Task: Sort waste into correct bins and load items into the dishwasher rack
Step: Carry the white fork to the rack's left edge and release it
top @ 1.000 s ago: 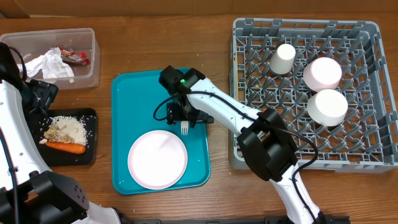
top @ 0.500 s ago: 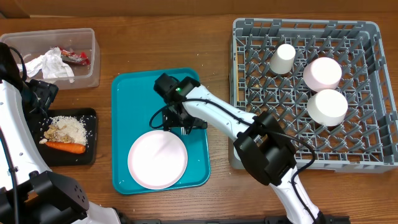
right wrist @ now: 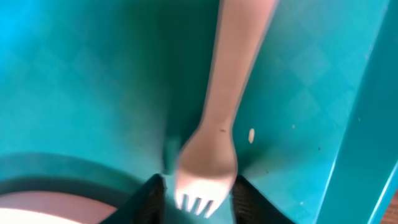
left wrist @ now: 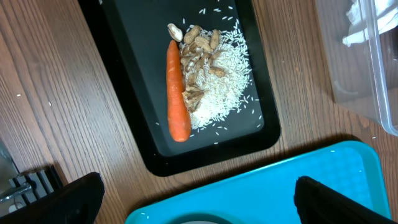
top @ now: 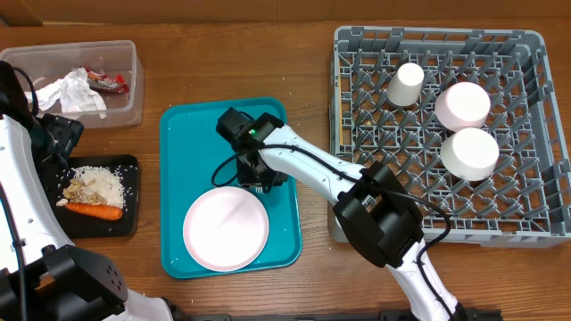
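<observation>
Table [top: 312,62]: tub [top: 136,89], black tray [top: 109,228], teal tray [top: 192,143], rack [top: 437,36]

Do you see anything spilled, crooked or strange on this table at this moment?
Only small spills. Loose whitish rice grains lie scattered around the heap in the shallow black rectangular tray, and pale specks, probably rice, dot the wooden table beside it. One pale crumb sits on the teal serving tray beside the white fork.

White arms [top: 312,165], black joints [top: 379,218], black fingers [right wrist: 151,194]
</observation>
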`<action>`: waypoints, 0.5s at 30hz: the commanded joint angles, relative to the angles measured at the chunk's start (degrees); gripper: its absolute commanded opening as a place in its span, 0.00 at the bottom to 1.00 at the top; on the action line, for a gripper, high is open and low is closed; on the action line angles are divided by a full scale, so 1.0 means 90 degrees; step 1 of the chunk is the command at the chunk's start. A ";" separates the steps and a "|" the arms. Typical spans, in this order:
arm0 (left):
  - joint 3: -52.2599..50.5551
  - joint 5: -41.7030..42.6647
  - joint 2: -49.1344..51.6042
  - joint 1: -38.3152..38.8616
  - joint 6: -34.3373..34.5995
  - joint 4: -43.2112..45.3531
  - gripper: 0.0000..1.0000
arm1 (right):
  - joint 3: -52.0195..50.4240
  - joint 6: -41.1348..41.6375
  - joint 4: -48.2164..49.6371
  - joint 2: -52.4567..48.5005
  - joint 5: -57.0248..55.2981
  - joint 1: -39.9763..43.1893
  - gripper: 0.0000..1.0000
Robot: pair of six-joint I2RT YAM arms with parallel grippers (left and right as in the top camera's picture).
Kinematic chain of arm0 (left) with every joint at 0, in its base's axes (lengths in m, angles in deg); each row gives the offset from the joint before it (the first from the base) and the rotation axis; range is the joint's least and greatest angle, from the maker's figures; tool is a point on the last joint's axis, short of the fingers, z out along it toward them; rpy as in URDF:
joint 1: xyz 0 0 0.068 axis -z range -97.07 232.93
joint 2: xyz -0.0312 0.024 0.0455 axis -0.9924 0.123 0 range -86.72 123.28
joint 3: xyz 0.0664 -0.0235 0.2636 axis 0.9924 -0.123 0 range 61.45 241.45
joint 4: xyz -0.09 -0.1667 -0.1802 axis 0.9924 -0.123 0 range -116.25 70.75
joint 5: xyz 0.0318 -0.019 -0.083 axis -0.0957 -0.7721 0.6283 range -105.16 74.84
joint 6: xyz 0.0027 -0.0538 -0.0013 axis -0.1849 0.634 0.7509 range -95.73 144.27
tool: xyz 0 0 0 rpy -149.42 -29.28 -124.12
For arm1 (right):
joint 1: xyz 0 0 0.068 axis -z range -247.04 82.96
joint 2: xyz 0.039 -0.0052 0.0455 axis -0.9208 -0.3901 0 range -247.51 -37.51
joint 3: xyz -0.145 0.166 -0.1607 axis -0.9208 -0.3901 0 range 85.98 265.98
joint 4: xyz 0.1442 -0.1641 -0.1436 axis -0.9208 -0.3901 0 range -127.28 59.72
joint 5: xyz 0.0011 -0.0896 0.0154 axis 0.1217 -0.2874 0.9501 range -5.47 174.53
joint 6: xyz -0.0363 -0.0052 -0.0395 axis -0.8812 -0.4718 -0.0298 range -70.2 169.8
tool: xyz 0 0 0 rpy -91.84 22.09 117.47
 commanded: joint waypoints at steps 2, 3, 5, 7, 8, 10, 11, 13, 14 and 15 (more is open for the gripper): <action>0.0041 -0.0107 0.0027 0.0015 0.0112 -0.0015 1.00 | -0.0015 0.0005 0.0041 -0.0019 -0.0168 -0.0012 0.31; 0.0041 -0.0107 0.0027 0.0015 0.0112 -0.0015 1.00 | -0.0015 0.0007 0.0036 -0.0019 -0.0204 -0.0012 0.29; 0.0041 -0.0107 0.0027 0.0015 0.0112 -0.0015 1.00 | -0.0010 -0.0039 0.0032 -0.0017 -0.0202 0.0002 0.27; 0.0041 -0.0107 0.0027 0.0015 0.0112 -0.0017 1.00 | 0.0000 -0.0041 -0.0005 -0.0017 -0.0204 0.0034 0.25; 0.0041 -0.0107 0.0027 0.0015 0.0112 -0.0017 1.00 | 0.0000 -0.0041 -0.0015 -0.0017 -0.0202 0.0051 0.23; 0.0041 -0.0107 0.0027 0.0015 0.0112 -0.0017 1.00 | 0.0010 -0.0041 -0.0063 -0.0017 -0.0202 0.0092 0.20; 0.0041 -0.0107 0.0027 0.0015 0.0112 -0.0017 1.00 | 0.0024 -0.0041 -0.0104 -0.0017 -0.0202 0.0117 0.18; 0.0041 -0.0107 0.0027 0.0015 0.0112 -0.0017 1.00 | 0.0066 -0.0083 -0.0177 -0.0015 -0.0199 0.0165 0.13; 0.0041 -0.0107 0.0027 0.0015 0.0112 -0.0017 1.00 | 0.0092 -0.0124 -0.0211 -0.0010 -0.0199 0.0192 0.11; 0.0041 -0.0107 0.0027 0.0015 0.0112 -0.0017 1.00 | 0.0136 -0.0165 -0.0270 -0.0005 -0.0204 0.0219 0.09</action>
